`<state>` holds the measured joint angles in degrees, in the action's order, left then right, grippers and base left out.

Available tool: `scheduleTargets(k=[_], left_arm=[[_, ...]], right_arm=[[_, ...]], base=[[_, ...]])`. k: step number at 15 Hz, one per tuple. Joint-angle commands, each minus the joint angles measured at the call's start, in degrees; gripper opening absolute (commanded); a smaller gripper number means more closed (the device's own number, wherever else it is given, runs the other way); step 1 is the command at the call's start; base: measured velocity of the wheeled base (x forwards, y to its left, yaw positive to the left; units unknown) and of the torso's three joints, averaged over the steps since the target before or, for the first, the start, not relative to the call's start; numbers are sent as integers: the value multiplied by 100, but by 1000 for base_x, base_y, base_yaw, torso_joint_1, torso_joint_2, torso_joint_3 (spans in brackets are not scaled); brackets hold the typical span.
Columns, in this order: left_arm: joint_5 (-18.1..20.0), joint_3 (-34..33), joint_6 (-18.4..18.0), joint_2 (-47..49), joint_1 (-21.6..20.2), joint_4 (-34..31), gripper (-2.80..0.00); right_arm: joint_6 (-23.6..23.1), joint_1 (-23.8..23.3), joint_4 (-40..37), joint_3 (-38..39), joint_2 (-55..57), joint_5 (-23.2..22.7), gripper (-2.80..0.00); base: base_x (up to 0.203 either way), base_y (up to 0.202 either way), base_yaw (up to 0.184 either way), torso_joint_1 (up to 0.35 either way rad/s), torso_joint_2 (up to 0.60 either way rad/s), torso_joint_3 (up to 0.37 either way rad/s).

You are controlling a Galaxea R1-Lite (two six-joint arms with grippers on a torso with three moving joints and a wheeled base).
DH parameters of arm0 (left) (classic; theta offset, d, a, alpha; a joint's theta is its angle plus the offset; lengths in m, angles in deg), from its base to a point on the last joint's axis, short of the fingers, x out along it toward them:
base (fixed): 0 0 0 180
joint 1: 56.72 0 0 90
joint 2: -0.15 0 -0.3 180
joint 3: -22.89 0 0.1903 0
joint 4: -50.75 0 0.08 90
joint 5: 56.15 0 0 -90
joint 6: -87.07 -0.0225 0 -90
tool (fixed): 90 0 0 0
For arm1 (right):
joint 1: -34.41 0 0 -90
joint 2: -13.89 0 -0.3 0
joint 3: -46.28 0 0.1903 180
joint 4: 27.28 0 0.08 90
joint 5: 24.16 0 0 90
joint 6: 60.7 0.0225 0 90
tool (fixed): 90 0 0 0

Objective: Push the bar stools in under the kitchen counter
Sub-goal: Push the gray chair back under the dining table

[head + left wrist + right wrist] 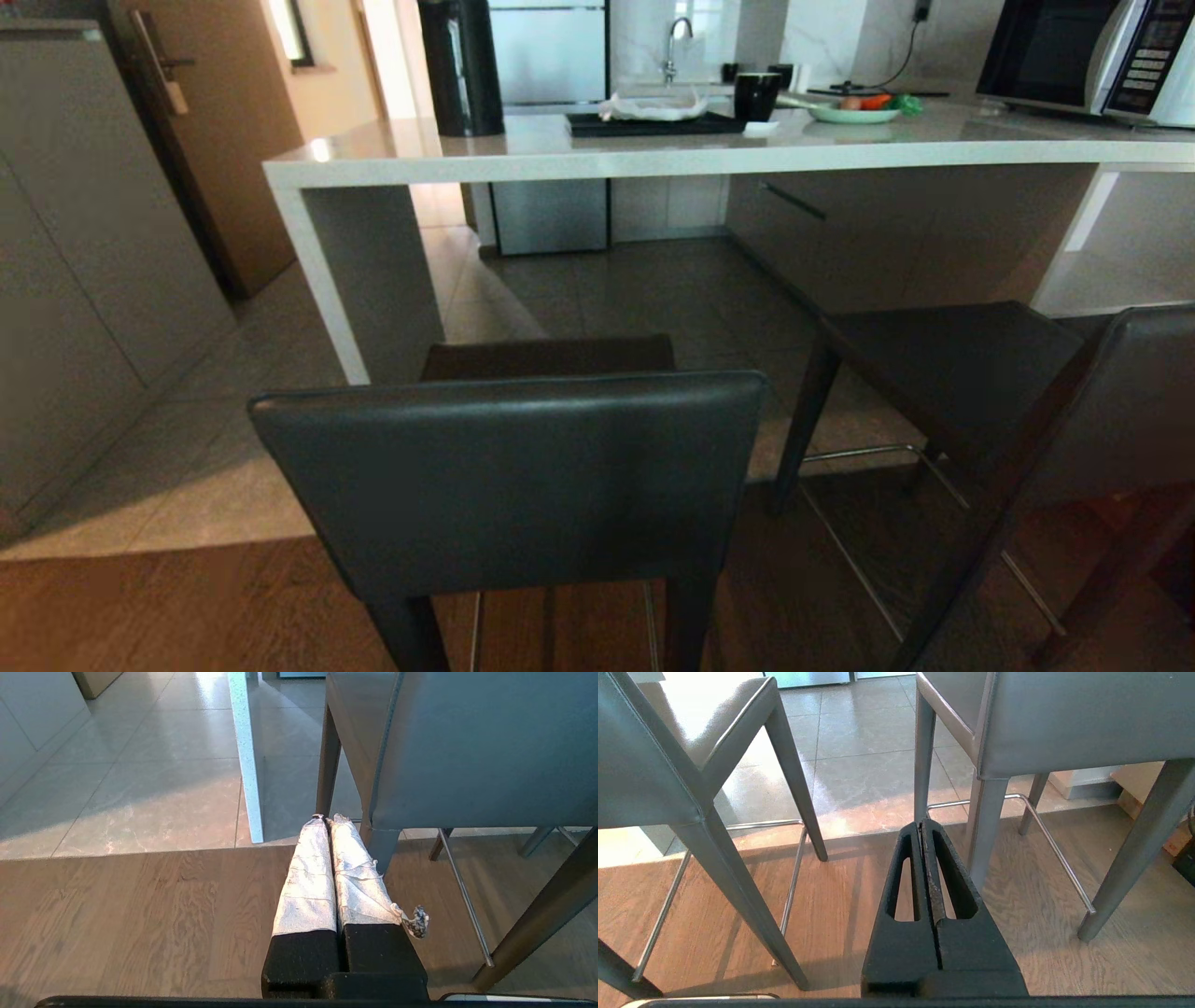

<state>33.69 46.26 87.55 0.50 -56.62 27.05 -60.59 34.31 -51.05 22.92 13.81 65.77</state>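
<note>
Both end effectors, left (pixel 325 819) and right (pixel 921 823), pinched closed, empty; hang still behind bar stools.

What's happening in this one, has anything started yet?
Nothing is being handled yet. Two stools, the near stool and the right stool, stand pulled out in front of the counter, not tucked under it. The left gripper and the right gripper are both shut and empty, hanging low above the floor behind the stools, touching neither.

Head cam high; wrists low, stool-level.
</note>
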Motion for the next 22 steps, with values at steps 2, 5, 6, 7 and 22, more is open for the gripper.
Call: scheduleTargets(k=[2,5,6,7,22], left_arm=[[-2,0,4,0,-1,-2,-280],[-2,0,4,0,-1,-2,-280],[-2,0,-2,0,-1,-2,-280],[-2,0,-5,0,-1,-2,-280],[568,1584,83,1665,0,-113,-280]], right_arm=[[-2,1,5,0,7,-1,-280],[-2,1,5,0,7,-1,-280],[-2,1,-1,0,7,-1,-280],[-2,1,5,0,7,-1,-280],[196,-4,45,-1649,1904,-324,-280]], base=[[0,0,0,0,0,0],[0,0,0,0,0,0],[0,0,0,0,0,0],[0,0,0,0,0,0],[0,0,0,0,0,0]])
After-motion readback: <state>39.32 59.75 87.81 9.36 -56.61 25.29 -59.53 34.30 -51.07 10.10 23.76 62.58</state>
